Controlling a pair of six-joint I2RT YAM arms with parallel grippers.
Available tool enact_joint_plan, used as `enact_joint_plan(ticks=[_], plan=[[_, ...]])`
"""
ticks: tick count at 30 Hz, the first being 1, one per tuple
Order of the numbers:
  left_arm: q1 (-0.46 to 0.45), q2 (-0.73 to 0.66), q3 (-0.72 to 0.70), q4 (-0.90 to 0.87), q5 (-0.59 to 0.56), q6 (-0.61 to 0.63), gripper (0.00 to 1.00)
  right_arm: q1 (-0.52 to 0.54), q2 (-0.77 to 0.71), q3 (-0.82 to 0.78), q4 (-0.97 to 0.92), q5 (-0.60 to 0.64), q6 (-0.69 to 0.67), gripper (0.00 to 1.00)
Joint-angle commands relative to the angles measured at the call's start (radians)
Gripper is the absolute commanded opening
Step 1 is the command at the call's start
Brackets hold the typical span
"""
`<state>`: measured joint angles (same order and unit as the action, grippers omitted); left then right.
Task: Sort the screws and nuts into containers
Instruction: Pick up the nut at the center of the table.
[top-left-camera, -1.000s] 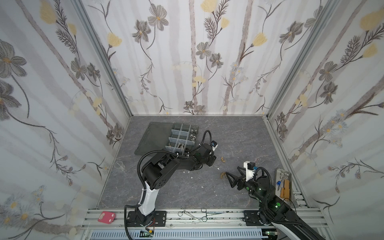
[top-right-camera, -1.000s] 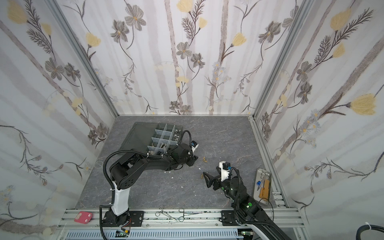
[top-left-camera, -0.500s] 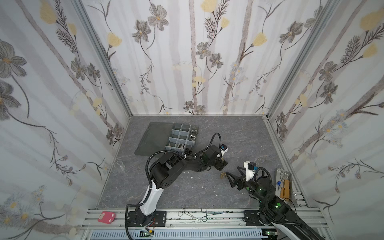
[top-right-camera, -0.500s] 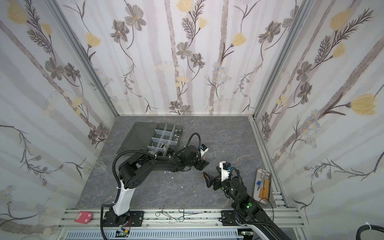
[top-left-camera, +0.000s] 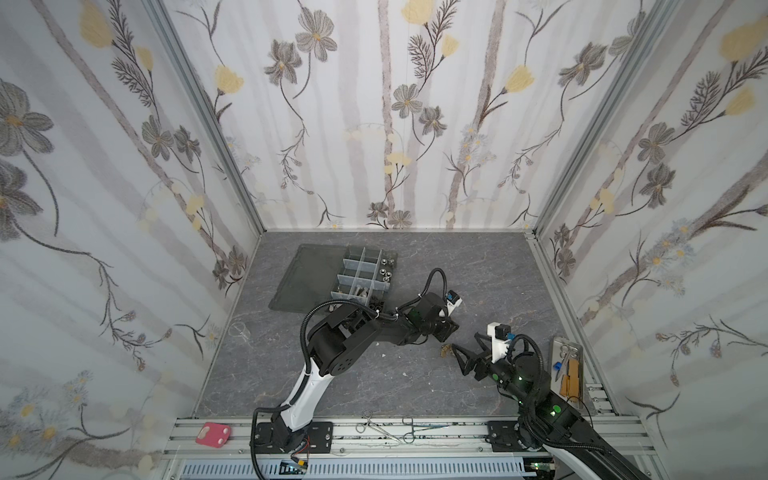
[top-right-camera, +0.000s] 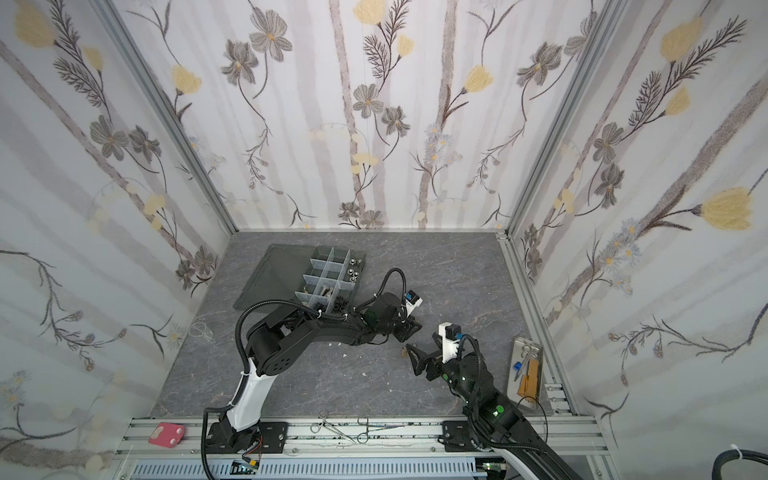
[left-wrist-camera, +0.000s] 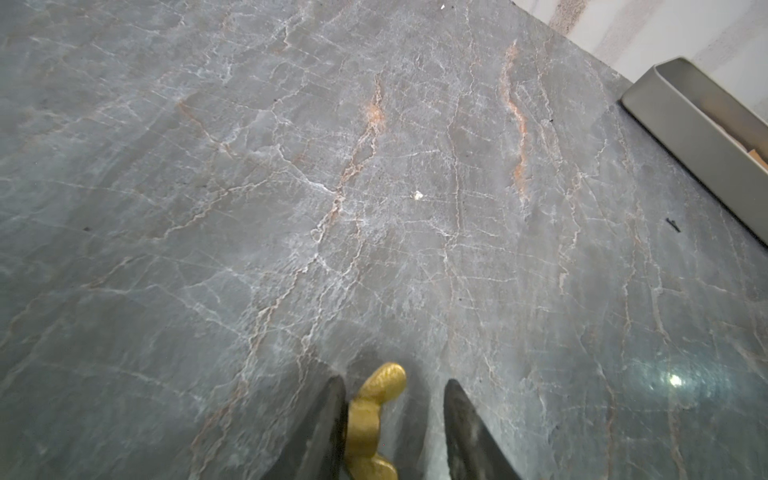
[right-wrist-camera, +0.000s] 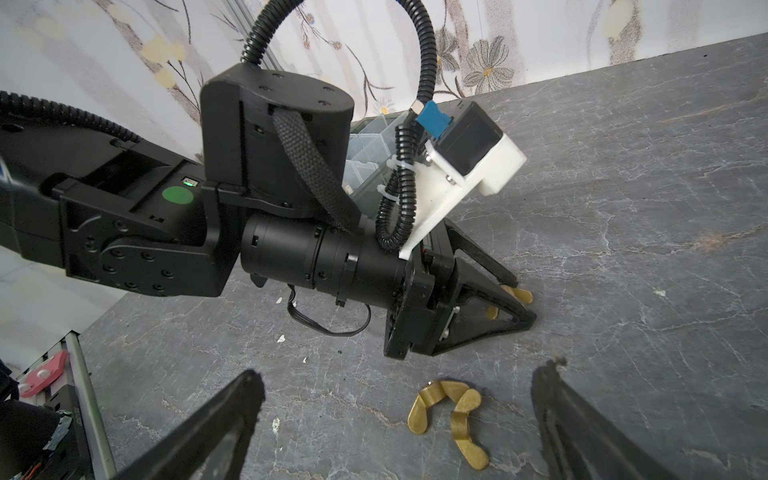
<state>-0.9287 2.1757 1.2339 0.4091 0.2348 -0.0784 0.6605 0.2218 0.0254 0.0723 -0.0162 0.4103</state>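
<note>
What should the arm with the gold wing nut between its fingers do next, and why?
Probably close the left gripper on the gold wing nut. The nut lies between its fingers, against one, with a gap to the other, so it is not pinched yet. Lifting now might leave it behind.

Your shallow steel tray (top-left-camera: 567, 340) of scissors (top-left-camera: 568, 354) sits on the grey marbled tabletop (top-left-camera: 469, 266) right of the right pincer (top-left-camera: 465, 343); at the near edge, the aluminium rail (top-left-camera: 457, 428) carries silver forceps (top-left-camera: 380, 426) and, far left, a pink-red plastic pad (top-left-camera: 215, 435).

wing nut (left-wrist-camera: 372, 415): pebbled brass | table (left-wrist-camera: 291, 208): glossy stone-look | tray (left-wrist-camera: 685, 129): matt metal
</note>
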Motion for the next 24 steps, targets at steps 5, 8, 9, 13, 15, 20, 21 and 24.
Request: enact_joint_plan(ticks=[5,8,9,13,15,20,21,24], plan=[[0.0,0.013,0.003,-0.039,-0.058,0.025,0.36,0.001,0.002,-0.003,0.027,0.016,0.004,1.0],[0.002,0.005,-0.015,-0.039,-0.069,0.047,0.27,0.0,0.002,-0.003,0.028,0.017,0.004,1.0],[0.002,0.003,-0.02,-0.04,-0.074,0.052,0.22,-0.001,0.002,-0.003,0.027,0.016,0.004,1.0],[0.007,-0.007,-0.034,-0.043,-0.101,0.073,0.21,0.001,0.002,-0.003,0.026,0.018,0.004,1.0],[0.009,-0.015,-0.042,-0.039,-0.107,0.081,0.19,0.0,0.002,-0.003,0.027,0.018,0.004,1.0],[0.018,-0.033,-0.061,-0.018,-0.118,0.089,0.16,0.0,0.001,-0.002,0.025,0.017,0.004,1.0],[0.018,-0.035,-0.06,-0.021,-0.123,0.089,0.16,0.001,0.001,-0.003,0.024,0.016,0.004,1.0],[0.021,-0.043,-0.06,-0.019,-0.132,0.093,0.15,0.001,0.001,-0.002,0.024,0.019,0.004,1.0]])
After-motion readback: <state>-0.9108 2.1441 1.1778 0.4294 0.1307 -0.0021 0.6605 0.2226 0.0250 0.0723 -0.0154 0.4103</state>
